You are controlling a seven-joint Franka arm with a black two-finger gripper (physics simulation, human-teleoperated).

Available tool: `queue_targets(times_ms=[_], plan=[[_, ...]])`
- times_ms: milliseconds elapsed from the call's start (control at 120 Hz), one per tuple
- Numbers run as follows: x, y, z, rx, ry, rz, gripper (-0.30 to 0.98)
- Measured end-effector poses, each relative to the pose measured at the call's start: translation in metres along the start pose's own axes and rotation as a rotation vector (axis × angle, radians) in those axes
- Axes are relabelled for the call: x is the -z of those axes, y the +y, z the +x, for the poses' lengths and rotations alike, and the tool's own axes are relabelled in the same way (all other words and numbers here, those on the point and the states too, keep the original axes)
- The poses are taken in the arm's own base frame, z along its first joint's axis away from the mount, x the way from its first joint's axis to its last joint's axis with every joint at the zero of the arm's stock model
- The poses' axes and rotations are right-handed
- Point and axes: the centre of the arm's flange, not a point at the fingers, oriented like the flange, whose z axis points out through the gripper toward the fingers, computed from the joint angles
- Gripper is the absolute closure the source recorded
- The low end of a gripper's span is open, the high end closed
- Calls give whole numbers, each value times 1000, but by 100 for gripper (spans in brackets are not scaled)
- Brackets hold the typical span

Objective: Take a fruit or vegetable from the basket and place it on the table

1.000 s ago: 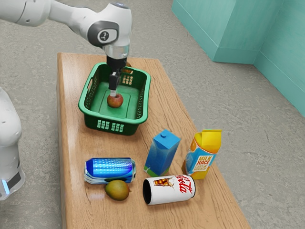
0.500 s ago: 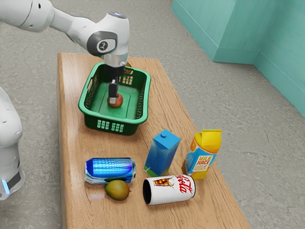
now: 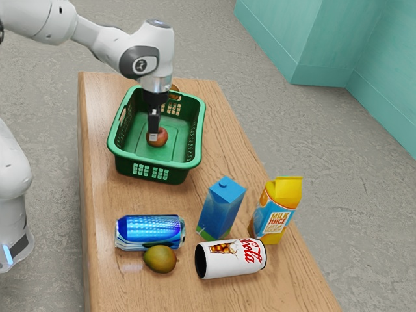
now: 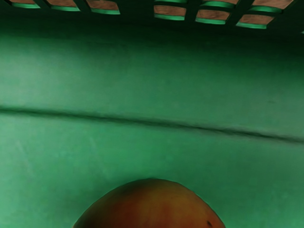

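- Red apple [image 3: 160, 135]: inside the green basket [image 3: 151, 163], down at its floor, well within the walls. The wrist view had its rounded top close under the hand, against the basket's green floor.
- Gripper [image 3: 154, 136]: reached down inside the basket, its tip right at the apple and overlapping it in the exterior view. How wide it stood, and whether it had any hold on the fruit, could not be told; contact looked likely, no more than that.
- Step in hand, as I judged it: the grasp, down in the basket. The apple had not been lifted.
- Next move, my reading: secure a grip on both sides of the apple, then raise it straight until clear of the basket's rim before travelling to bare wood. Risks: round skin slipping, or a knock on the wall on the way out.
- Table [image 3: 107, 195]: wood, under the basket, with open surface between basket and drinks.
- Outside the basket, toward the exterior view's lower edge: blue can [image 3: 150, 231] on its side, mango [image 3: 160, 259] just beside it, white cola can [image 3: 231, 259] also lying down, blue carton [image 3: 221, 207] and yellow milk juice carton [image 3: 277, 209] both upright.
- Just beyond the basket's far end: a brownish-orange round thing [image 3: 175, 88], mostly hidden, kind unclear.
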Motion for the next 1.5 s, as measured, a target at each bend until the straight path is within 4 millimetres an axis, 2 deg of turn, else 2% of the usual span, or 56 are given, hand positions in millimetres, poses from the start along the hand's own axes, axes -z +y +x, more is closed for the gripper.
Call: queue_targets(times_ms=[258, 700, 1050, 1158, 1200, 1300, 1350, 1425, 1500], plan=[[-14, 7, -9, -7, -5, -9, 1], [-27, 12, -17, 6, -45, 10, 0], [-32, 7, -1, 25, -60, 31, 12], [-33, 5, 1, 26, -63, 38, 31], [-31, 5, 1, 24, -69, 37, 35], [-25, 4, 1, 13, -79, 27, 36], [-13, 2, 1, 3, -98, 12, 37], [19, -1, -5, -43, -137, -50, 37], [70, -12, -35, -148, -179, -161, 36]])
